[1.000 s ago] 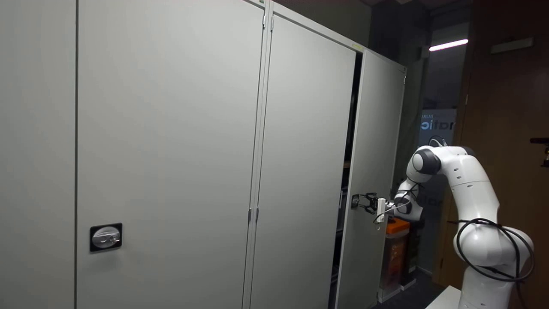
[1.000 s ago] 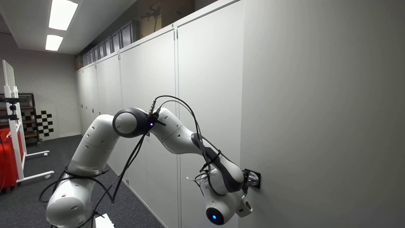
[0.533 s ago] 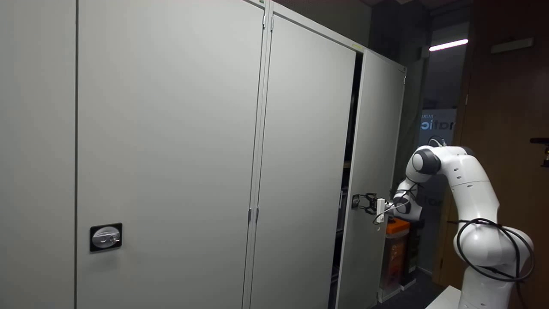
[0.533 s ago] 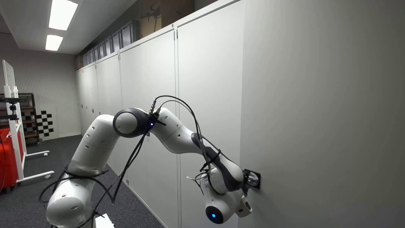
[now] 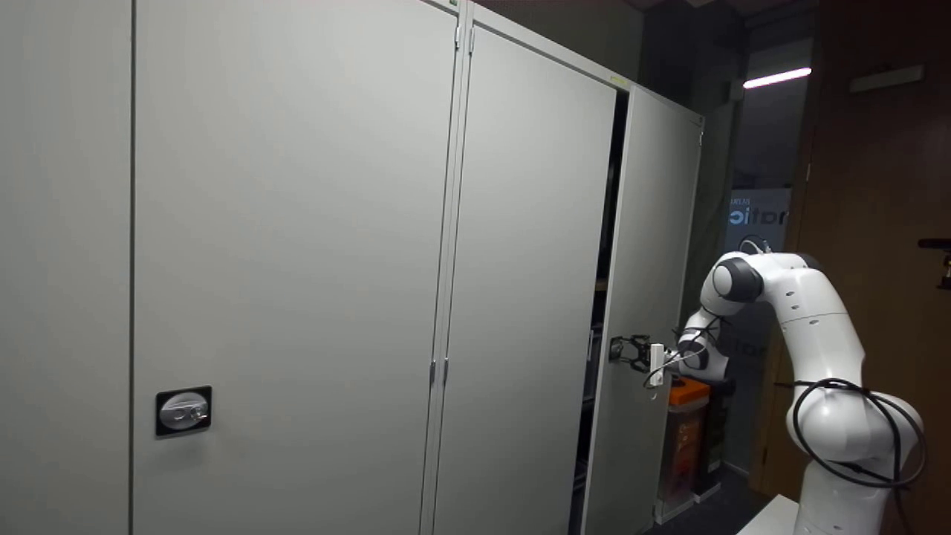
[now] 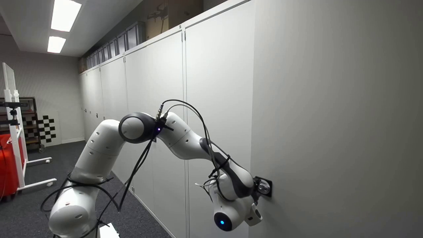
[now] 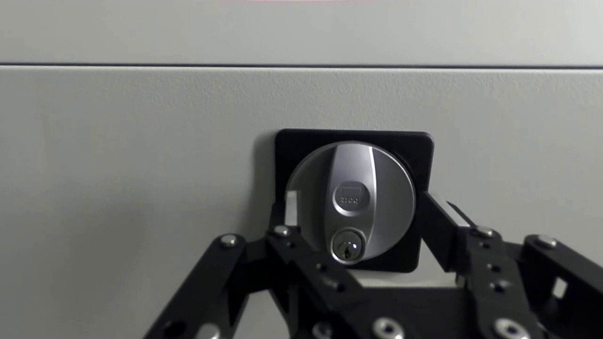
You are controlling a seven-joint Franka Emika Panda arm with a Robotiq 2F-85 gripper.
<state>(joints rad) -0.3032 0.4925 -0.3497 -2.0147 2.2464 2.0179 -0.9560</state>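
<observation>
You've got a long row of grey cabinets [image 6: 218, 99] here, with grey bins [image 6: 131, 37] and a brown box [image 6: 157, 25] up on top in an exterior view. The cabinet door [image 5: 654, 245] you're at doesn't sit flush with the neighbouring door [image 5: 531, 260]: a dark gap [image 5: 608, 223] runs between them. Down below your gripper [image 5: 625, 351] and behind the door there's an orange-topped bin [image 5: 682, 446]. Another round knob [image 5: 178, 411] sits well apart, on a nearer door. Way across the room you've got something red [image 6: 7, 175], a white wheeled frame [image 6: 17, 152] and a chequered board [image 6: 47, 129]. What's in the way is mostly your own arm [image 6: 183, 143]: it blocks part of the gripper in an exterior view, and black cables [image 6: 141, 158] hang off it.

The silver knob [image 7: 351, 183] right at your gripper is on a black square plate [image 7: 301, 141], close to the door's edge, with a raised bar across it and a keyhole [image 7: 347, 247] at the bar's low end in the wrist view. Your fingers [image 7: 438, 230] are spread apart, roughly as far as that knob is across, one on either side. The left one in the wrist view overlaps the knob's rim; the right one is just beside the rim, over the plate. Can't tell from these angles whether either actually touches it. The raised bar sits between them with room both sides.
</observation>
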